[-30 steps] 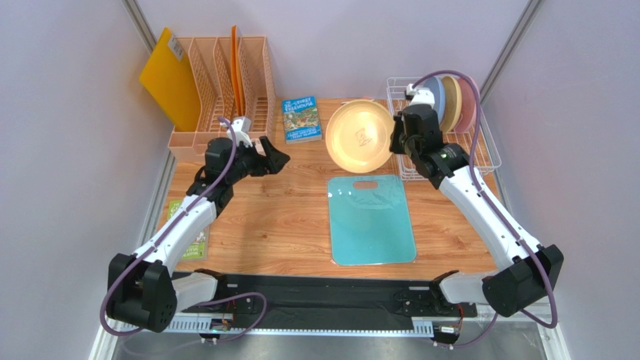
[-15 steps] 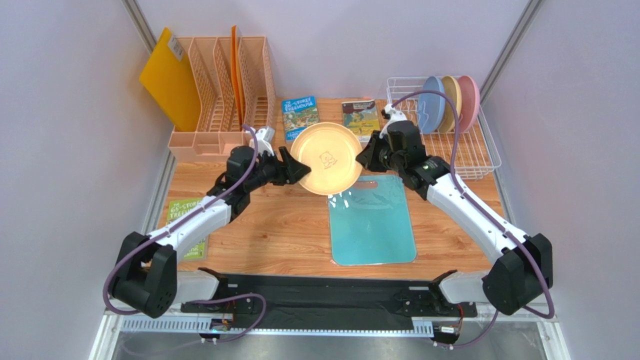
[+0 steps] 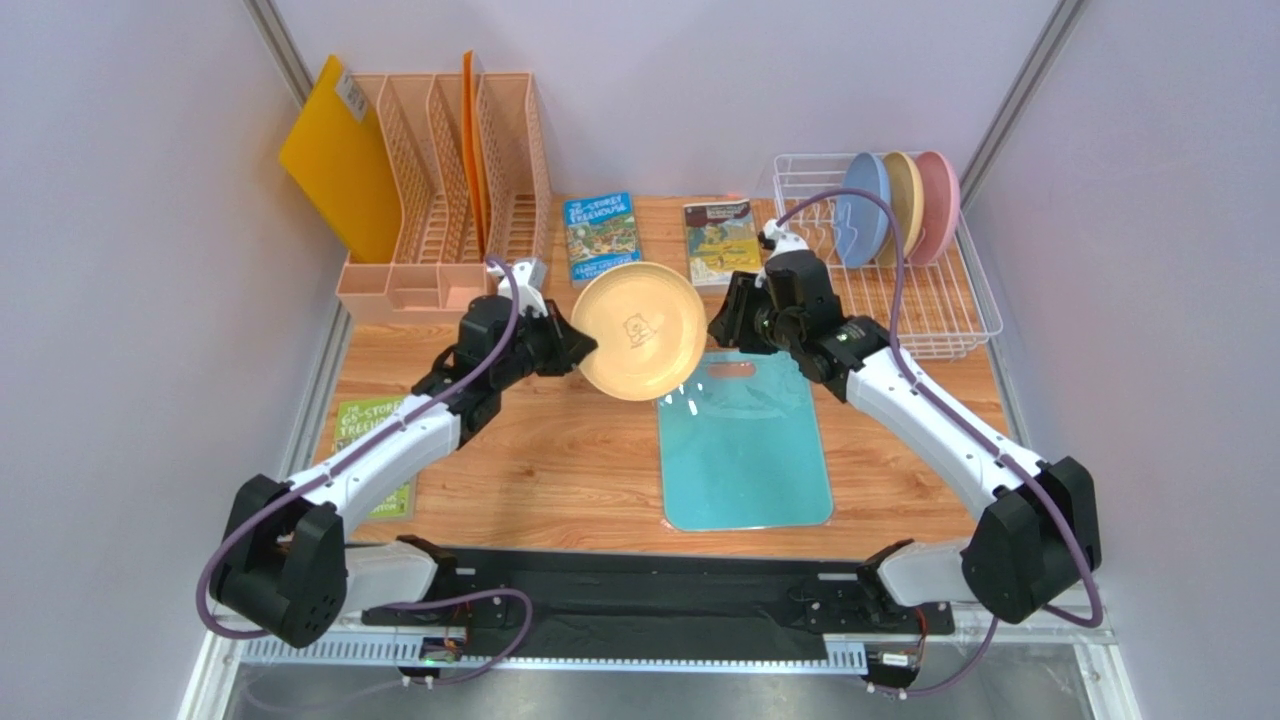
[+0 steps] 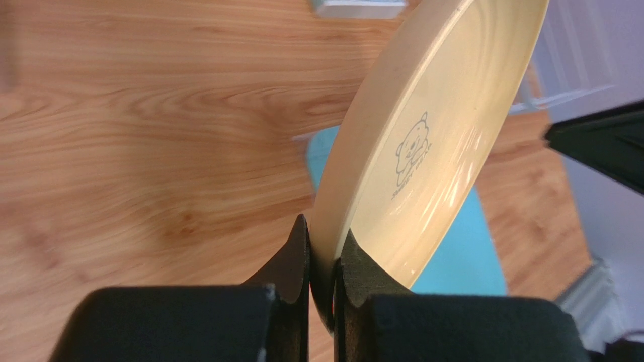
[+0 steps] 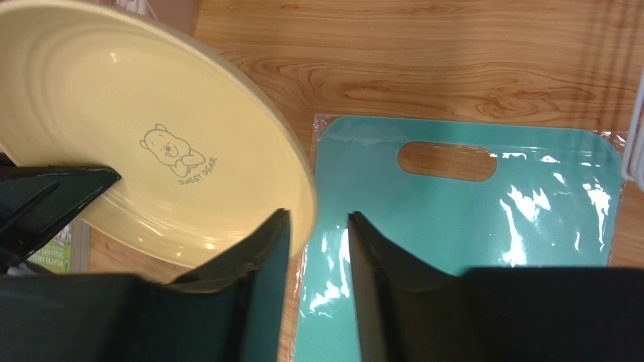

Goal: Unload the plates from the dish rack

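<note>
Yellow plate [image 3: 639, 330] is off the rack [image 3: 950, 312] and in the air over the surface [image 3: 526, 450], between the two arms, tilted, printed face toward the right arm. In the top view its near edge overlaps the far left corner of the teal board [image 3: 747, 450].

Left pincer [image 4: 323, 237] is pinching the plate's rim, one finger on each face. Right pincer [image 5: 317, 219] is spread. The rim sits just beside one finger, and we see no clamp on it.

We read this as a handover, with the left arm carrying the plate alone.

To do it well:
- Back the right pincer off along the plate's plane so a finger doesn't clip the rim.
- It's a thin-edge pinch with the whole plate hanging off it, so we expect it to pivot if swung. Move slow.
- Level the plate low over bare wood before letting go.
- Leave stacking room: blue plate [image 3: 860, 203], tan plate [image 3: 902, 192] and pink plate [image 3: 939, 192] stand upright in the rack.
</note>
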You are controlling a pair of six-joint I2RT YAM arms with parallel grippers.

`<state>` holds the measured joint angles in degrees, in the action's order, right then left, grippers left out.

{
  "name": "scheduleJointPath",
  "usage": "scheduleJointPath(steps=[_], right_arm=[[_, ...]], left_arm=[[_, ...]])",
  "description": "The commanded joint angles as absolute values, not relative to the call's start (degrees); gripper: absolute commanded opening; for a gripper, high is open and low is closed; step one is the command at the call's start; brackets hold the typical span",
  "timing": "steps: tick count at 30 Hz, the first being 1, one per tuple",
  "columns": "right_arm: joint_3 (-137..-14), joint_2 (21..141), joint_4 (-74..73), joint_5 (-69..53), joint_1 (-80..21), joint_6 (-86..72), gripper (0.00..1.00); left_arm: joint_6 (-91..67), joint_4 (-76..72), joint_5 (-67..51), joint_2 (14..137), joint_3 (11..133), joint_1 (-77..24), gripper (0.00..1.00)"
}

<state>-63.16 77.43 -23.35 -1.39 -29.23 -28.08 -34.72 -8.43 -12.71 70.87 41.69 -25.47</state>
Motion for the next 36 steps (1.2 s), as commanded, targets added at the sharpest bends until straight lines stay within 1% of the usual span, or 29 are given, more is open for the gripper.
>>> scheduleJointPath(steps=[1,3,14,18,19,20,22,23,24,25,26,28,29,31,36], right_arm=[[-66.01,76.82,-24.77,5.78,-29.36,-27.86,0.49],[-66.01,76.90,-25.75,8.77,-29.36,-26.63,0.51],[-68.55,79.54,-29.79,14.50,-28.65,-21.45,0.52],[-69.61,80.15,-30.93,18.79,-26.29,-20.31,0.64],[-69.78,80.33,-31.11,19.77,-25.84,-20.13,0.66],[-69.87,80.42,-31.11,20.65,-25.40,-19.87,0.68],[-70.05,80.77,-31.46,20.66,-23.56,-19.25,0.68],[-70.31,80.95,-31.29,20.92,-22.51,-19.07,0.68],[-70.49,81.12,-31.38,21.35,-22.07,-18.81,0.68],[-70.75,81.30,-31.38,21.53,-21.71,-18.63,0.68],[-71.27,81.47,-31.38,22.06,-20.93,-18.20,0.68],[-72.24,82.35,-31.99,23.81,-20.22,-17.84,0.69],[-73.20,82.61,-32.08,24.17,-19.43,-17.67,0.69],[-74.09,83.23,-31.91,25.31,-18.90,-17.14,0.69],[-78.91,85.68,-31.12,29.52,-17.76,-14.33,0.69]], left_arm=[[-29.53,3.15,-0.19,68.38,41.58,-24.87,0.00],[-29.79,3.95,-0.26,67.25,39.38,-24.87,0.00],[-35.68,7.64,5.88,64.95,29.19,-24.87,0.00],[-36.83,11.50,11.05,63.11,28.21,-24.87,0.00],[-37.35,12.64,12.38,62.76,28.30,-24.87,0.02],[-37.70,13.61,13.61,62.41,28.30,-24.87,0.06],[-37.79,15.29,16.17,61.53,28.21,-24.87,0.07],[-37.97,15.99,16.78,60.91,28.30,-24.87,0.09],[-38.14,16.95,17.66,60.73,28.39,-24.87,0.14],[-38.49,17.22,17.93,60.38,28.13,-24.87,0.23],[-38.67,17.31,18.02,60.12,28.04,-24.87,0.34],[-38.76,17.14,17.75,59.85,28.04,-24.87,0.34],[-38.93,17.31,17.84,60.11,28.04,-24.87,0.40],[-39.20,18.02,17.93,60.38,28.47,-24.87,0.43],[-39.90,18.63,17.23,61.70,28.83,-24.87,0.43]])
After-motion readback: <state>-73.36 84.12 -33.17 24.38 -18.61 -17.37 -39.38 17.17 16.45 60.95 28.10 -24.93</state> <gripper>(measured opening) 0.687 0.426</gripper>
